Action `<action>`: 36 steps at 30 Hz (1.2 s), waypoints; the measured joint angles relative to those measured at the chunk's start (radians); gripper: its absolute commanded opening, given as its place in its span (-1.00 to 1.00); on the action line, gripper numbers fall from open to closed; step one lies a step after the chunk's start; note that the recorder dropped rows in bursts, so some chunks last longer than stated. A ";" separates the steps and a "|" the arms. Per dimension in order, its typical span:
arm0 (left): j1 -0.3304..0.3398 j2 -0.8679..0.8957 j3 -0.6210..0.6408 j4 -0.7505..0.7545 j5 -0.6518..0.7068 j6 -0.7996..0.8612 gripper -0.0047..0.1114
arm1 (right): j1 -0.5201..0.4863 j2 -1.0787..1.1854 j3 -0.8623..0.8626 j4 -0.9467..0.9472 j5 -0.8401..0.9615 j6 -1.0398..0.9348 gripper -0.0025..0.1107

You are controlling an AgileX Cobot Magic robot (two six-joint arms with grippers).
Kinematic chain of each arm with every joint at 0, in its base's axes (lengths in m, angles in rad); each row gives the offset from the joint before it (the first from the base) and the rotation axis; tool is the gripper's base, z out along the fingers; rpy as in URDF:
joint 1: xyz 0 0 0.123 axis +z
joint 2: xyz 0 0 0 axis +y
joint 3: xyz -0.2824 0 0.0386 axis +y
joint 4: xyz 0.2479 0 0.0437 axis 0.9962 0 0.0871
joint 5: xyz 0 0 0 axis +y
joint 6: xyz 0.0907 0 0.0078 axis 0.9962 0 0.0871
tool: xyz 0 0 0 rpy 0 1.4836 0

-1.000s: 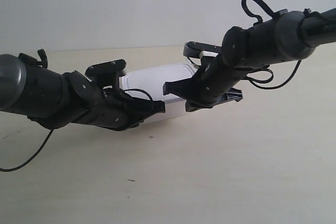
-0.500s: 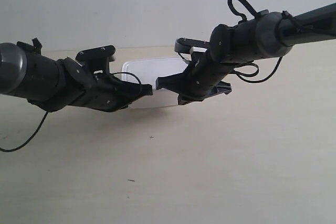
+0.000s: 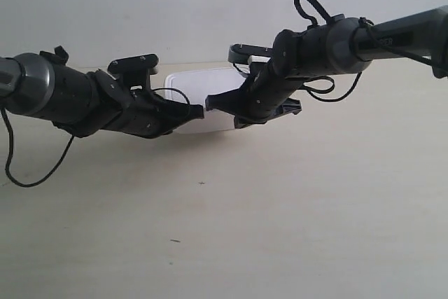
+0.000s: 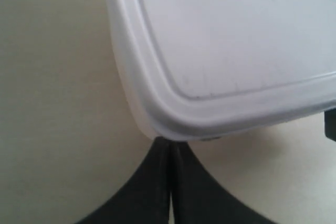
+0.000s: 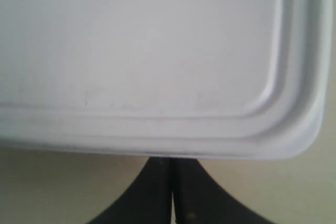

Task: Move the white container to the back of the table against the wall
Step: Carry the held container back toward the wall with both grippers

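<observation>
The white container point(image 3: 199, 92) lies flat on the pale table point(image 3: 294, 208), close to the wall point(image 3: 175, 5), mostly hidden behind the two arms. In the left wrist view its lid corner point(image 4: 220, 51) fills the picture and my left gripper point(image 4: 169, 145) is shut, its tips pressed against the box's side under the rim. The right wrist view shows the lid point(image 5: 147, 45) and my right gripper point(image 5: 171, 162) shut, its tips against the box's long side. In the exterior view the left gripper point(image 3: 197, 111) and right gripper point(image 3: 212, 102) meet at the box's front side.
Black cables loop from both arms: one hangs onto the table at the exterior view's left point(image 3: 28, 180), another arcs above the arm at the right point(image 3: 311, 5). Tiny dark specks point(image 3: 201, 183) dot the bare wood in front.
Both shut grippers have slid toward the wall with the container in front of them; the box now lies farther back and looks smaller.
</observation>
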 measured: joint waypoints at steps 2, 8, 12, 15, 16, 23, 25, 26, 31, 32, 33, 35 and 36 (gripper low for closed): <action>0.003 0.019 -0.027 0.000 0.010 0.000 -0.92 | -0.007 0.004 -0.012 -0.002 0.000 0.000 -0.96; 0.007 0.065 -0.101 0.000 0.017 0.038 -0.92 | -0.025 0.008 -0.049 -0.004 0.000 -0.015 -0.96; 0.007 0.085 -0.139 0.000 0.022 0.052 -0.92 | -0.041 0.011 -0.072 -0.007 0.000 -0.019 -0.96; 0.009 0.102 -0.162 0.000 0.025 0.063 -0.92 | -0.055 0.021 -0.087 -0.008 0.000 -0.019 -0.96; 0.009 0.108 -0.169 0.000 0.025 0.068 -0.92 | -0.061 0.026 -0.092 -0.008 0.000 -0.019 -0.96; 0.028 0.130 -0.209 0.000 0.029 0.078 -0.92 | -0.072 0.073 -0.133 -0.018 0.002 -0.019 -0.96; 0.037 0.136 -0.227 0.000 0.029 0.078 -0.92 | -0.072 0.079 -0.148 -0.019 0.000 -0.019 -0.96; 0.042 0.141 -0.238 0.000 0.036 0.078 -0.92 | -0.072 0.079 -0.153 -0.024 0.000 -0.019 -0.96; 0.059 0.170 -0.298 0.002 0.070 0.078 -0.92 | -0.072 0.091 -0.190 -0.031 -0.007 -0.019 -0.96; 0.059 0.176 -0.310 0.004 0.081 0.078 -0.92 | -0.072 0.099 -0.198 -0.031 -0.006 -0.019 -0.96; 0.059 0.185 -0.322 0.007 0.087 0.078 -0.92 | -0.072 0.104 -0.200 -0.032 -0.006 -0.019 -0.96; 0.059 0.199 -0.339 0.014 0.095 0.078 -0.92 | -0.072 0.117 -0.200 -0.040 -0.013 -0.019 -0.96; 0.061 0.206 -0.348 0.014 0.100 0.078 -0.92 | -0.072 0.121 -0.200 -0.045 -0.013 -0.019 -0.96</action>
